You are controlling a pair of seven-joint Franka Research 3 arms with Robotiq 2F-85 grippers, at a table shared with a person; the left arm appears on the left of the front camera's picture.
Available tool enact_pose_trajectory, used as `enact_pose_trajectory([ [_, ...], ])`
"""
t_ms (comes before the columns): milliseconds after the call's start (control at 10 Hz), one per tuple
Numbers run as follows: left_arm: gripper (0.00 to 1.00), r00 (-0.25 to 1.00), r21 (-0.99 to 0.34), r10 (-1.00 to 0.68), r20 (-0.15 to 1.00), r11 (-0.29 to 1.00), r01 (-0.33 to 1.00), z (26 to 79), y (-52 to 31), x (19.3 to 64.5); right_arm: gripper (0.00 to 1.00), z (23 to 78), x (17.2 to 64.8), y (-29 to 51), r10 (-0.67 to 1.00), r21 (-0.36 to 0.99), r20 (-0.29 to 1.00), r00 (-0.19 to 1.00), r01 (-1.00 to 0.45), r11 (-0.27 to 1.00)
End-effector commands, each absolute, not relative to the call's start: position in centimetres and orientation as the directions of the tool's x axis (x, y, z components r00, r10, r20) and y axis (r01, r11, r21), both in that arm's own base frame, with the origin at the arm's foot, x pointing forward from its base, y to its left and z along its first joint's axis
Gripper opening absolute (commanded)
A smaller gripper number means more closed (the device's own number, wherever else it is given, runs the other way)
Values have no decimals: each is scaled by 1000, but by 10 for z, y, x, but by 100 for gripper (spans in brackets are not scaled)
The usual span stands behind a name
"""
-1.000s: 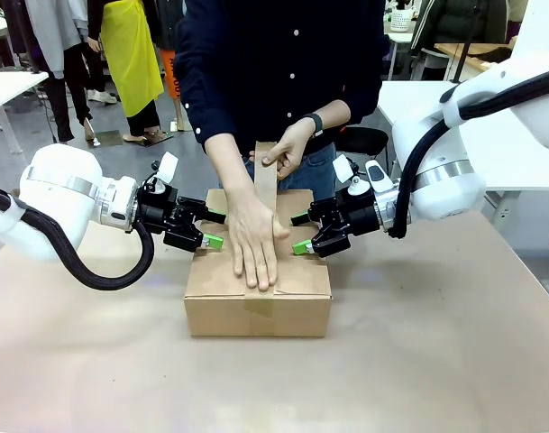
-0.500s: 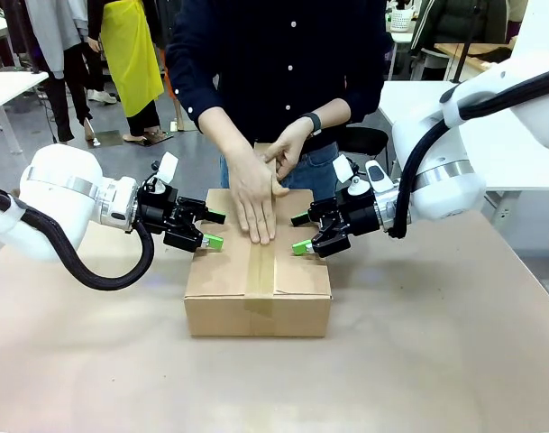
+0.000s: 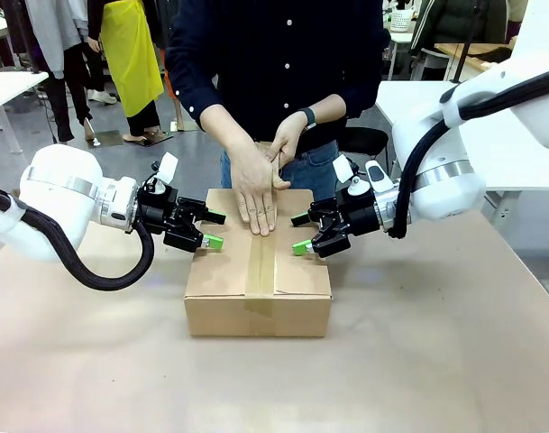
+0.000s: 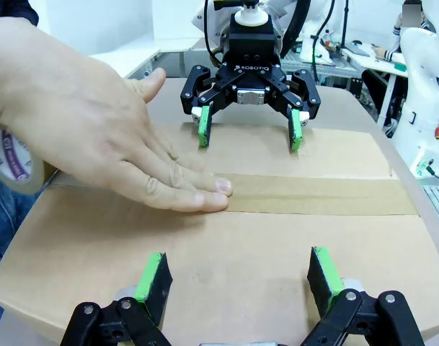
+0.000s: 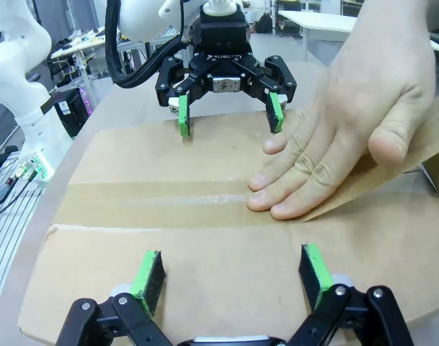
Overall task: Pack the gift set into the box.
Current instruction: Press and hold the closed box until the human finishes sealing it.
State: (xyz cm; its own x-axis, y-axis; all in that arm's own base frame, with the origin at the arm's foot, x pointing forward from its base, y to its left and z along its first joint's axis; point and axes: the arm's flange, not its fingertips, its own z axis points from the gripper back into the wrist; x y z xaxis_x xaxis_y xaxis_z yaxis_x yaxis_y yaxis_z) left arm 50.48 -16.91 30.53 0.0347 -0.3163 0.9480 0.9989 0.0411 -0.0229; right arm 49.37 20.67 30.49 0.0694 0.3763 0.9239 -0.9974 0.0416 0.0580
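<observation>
Brown corrugated cardboard: the box [image 3: 258,287] sits closed at the middle of the desk [image 3: 436,361], its flaps down and a strip of tape [image 3: 261,271] running along the centre seam and over the front edge. Bare desk surrounds the box on the near side and on both flanks.

The left gripper [image 3: 209,229] hovers over the box's left top edge with its fingers apart, nothing between them. The right gripper [image 3: 300,233] hovers over the right top edge, fingers likewise apart and empty. The two grippers face each other across the lid, with the taped seam between them.

A person's hand [image 3: 255,189] lies flat on the tape at the far half of the lid, between the grippers and touching neither. A second hand [image 3: 285,144] is at the box's far edge, behind the first. In the left wrist view a tape roll [image 4: 10,155] is cut off at the picture's left edge.

The box's contents are hidden by the closed flaps. The far edge of the box is hidden by the hands.
</observation>
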Motion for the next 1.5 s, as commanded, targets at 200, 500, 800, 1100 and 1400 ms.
enact_pose_trajectory([
  [200, 100, 18, -8, -317, 948, 33, 999, 303, -169, 502, 100, 304, 493, 206, 380, 43, 923, 55, -998, 39],
  [500, 100, 18, -8, -317, 948, 33, 999, 303, -169, 502, 100, 304, 493, 206, 380, 43, 923, 55, -998, 39],
  [800, 100, 18, -8, -317, 948, 33, 999, 303, -169, 502, 100, 304, 493, 206, 380, 43, 923, 55, -998, 39],
  [1100, 100, 18, -8, -317, 948, 33, 999, 303, -169, 502, 100, 304, 493, 206, 380, 43, 923, 55, -998, 39],
  [1400, 100, 18, -8, -317, 948, 33, 999, 303, -169, 502, 100, 304, 493, 206, 380, 43, 923, 55, -998, 39],
])
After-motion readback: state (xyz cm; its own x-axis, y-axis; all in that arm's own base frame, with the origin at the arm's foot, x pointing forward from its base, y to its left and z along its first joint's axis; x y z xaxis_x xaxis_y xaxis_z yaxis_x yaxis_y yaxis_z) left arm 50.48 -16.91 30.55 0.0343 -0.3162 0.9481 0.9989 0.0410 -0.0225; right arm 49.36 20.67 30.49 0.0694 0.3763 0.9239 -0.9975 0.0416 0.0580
